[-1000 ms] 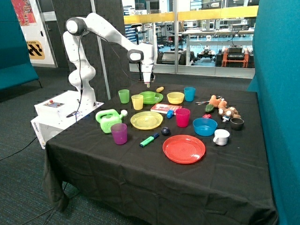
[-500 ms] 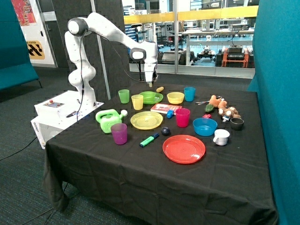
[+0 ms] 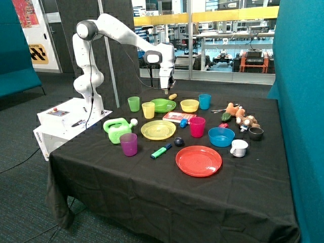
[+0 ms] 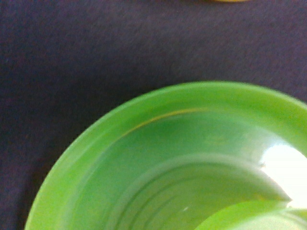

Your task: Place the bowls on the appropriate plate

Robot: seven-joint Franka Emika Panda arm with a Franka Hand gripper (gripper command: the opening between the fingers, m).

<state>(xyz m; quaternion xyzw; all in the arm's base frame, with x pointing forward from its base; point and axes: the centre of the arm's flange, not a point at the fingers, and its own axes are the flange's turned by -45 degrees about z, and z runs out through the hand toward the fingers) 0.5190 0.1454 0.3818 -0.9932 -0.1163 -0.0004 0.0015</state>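
Gripper (image 3: 167, 92) hangs over the far side of the green bowl (image 3: 163, 105); finger state cannot be told

Green bowl sits on a green plate at the back, between yellow cup (image 3: 148, 110) and yellow bowl (image 3: 189, 105); the yellow bowl is not on a plate yet. Wrist view shows smooth glossy plastic, thin rim, stepped inner wall. Judged light, stiff, rather slippery, not fragile. Best hold is likely a pinch across the rim wall. Yellow plate (image 3: 158, 129) and red plate (image 3: 198, 161) lie nearer the front
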